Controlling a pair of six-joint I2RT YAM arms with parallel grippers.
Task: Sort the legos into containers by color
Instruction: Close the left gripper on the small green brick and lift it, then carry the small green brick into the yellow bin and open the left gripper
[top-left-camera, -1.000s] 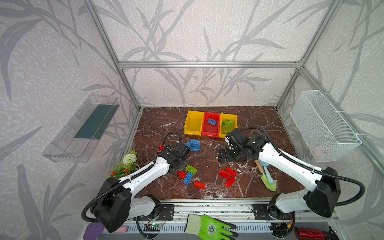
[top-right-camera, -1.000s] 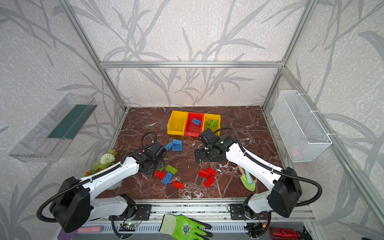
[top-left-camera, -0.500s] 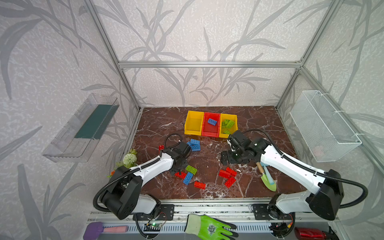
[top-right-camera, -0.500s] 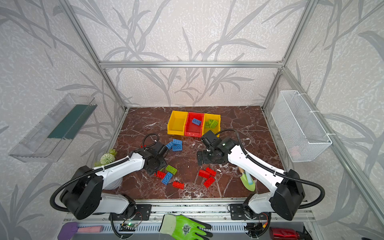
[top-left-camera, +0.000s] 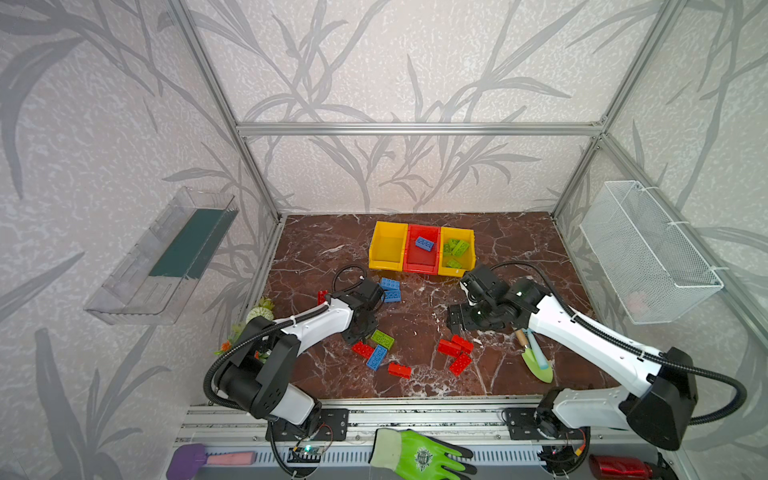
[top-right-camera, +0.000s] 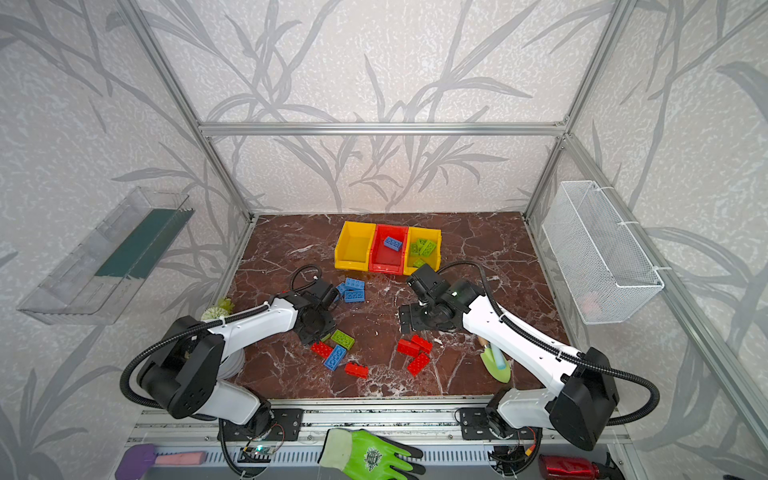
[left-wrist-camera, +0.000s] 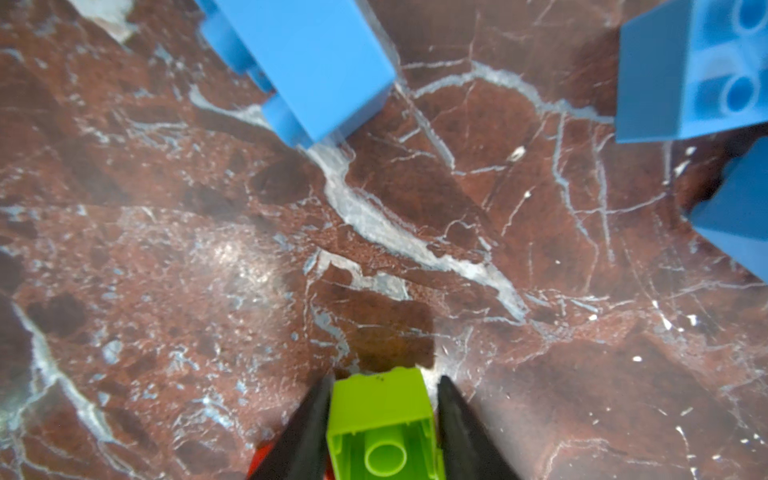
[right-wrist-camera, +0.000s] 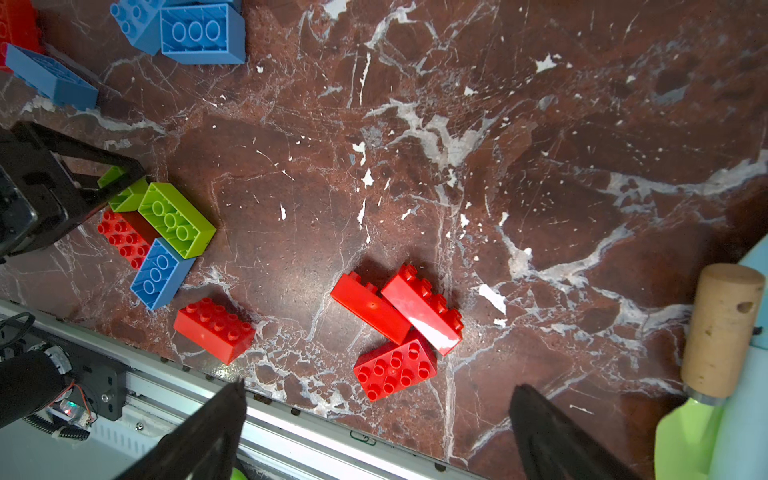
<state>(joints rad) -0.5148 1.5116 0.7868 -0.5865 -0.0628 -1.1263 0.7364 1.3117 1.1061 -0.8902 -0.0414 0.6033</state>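
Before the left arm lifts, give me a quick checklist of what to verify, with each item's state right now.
1. Left gripper closed on the small green lego: not yet, still closing, a finger on each side.
2. That lego clear of the table: cannot tell.
3. Large green lego free of the grip: ok, though it lies right against the small one.
4. Yellow bin holding green legos has room: ok.
5. Route to that bin: probably not ok, the right arm sits just in front of it.
6. Right gripper open and empty: ok.
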